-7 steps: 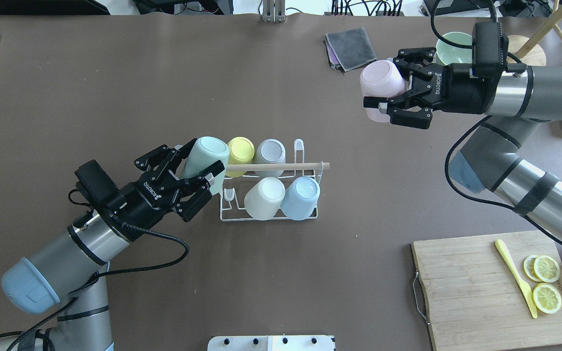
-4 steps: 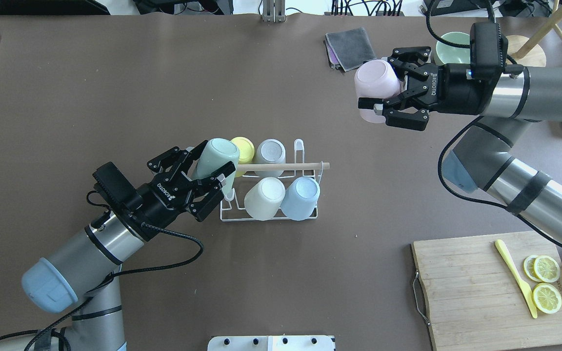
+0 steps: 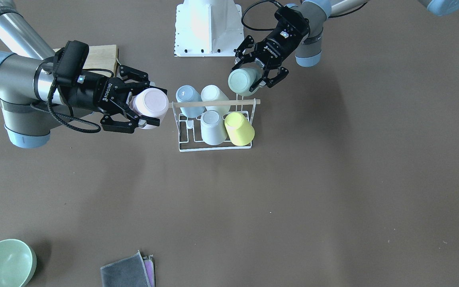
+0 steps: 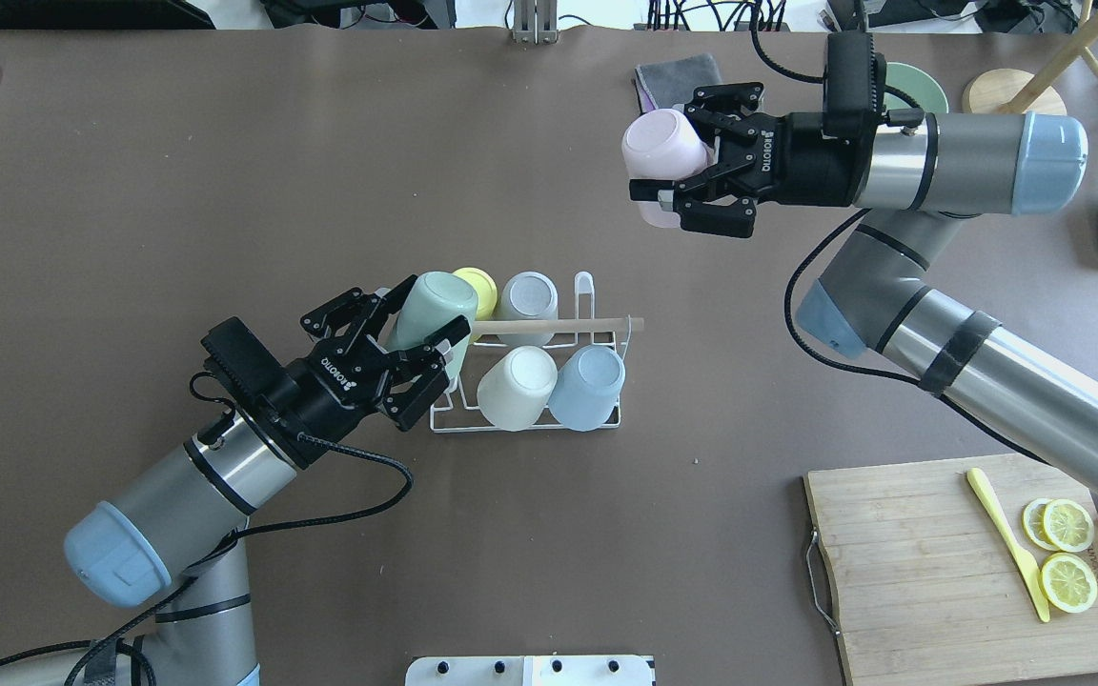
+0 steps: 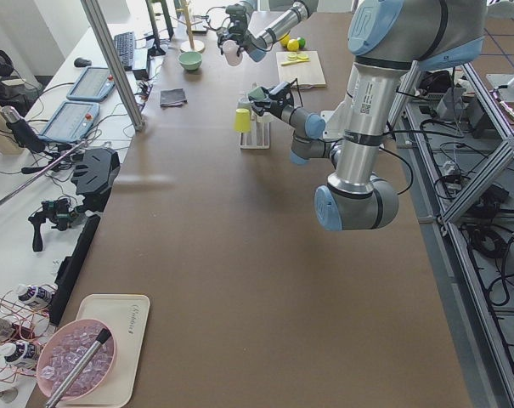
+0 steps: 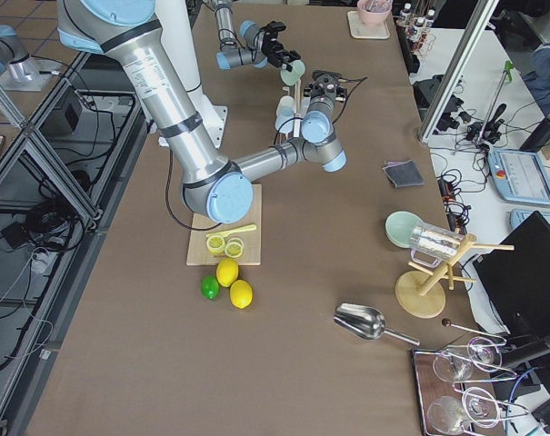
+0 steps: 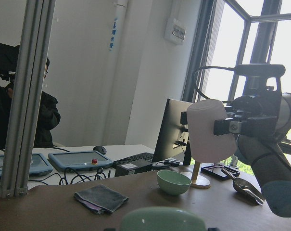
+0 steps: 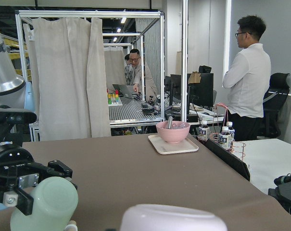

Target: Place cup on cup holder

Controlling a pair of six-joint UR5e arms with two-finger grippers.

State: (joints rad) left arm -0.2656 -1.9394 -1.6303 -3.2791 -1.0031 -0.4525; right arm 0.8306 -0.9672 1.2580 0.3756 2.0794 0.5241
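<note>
pink cup (image 4: 656,152) shifted left, right pincer (image 4: 673,151), mint cup (image 4: 441,295) at holder (image 4: 559,326), left pincer (image 4: 430,314)

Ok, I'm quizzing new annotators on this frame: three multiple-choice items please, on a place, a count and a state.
1. Where is the pink cup? A on the cup holder; B in the right gripper; C in the left gripper.
2. How many cups sit on the cup holder, ungripped? A two; B six; C four.
3. The left gripper is: A shut on the green cup; B open; C shut on the pink cup.
Answers: B, that gripper clamps it away from the cup holder; C, yellow cup, grey cup, white cup, blue cup; A, it pinches that cup at the cup holder's end.
</note>
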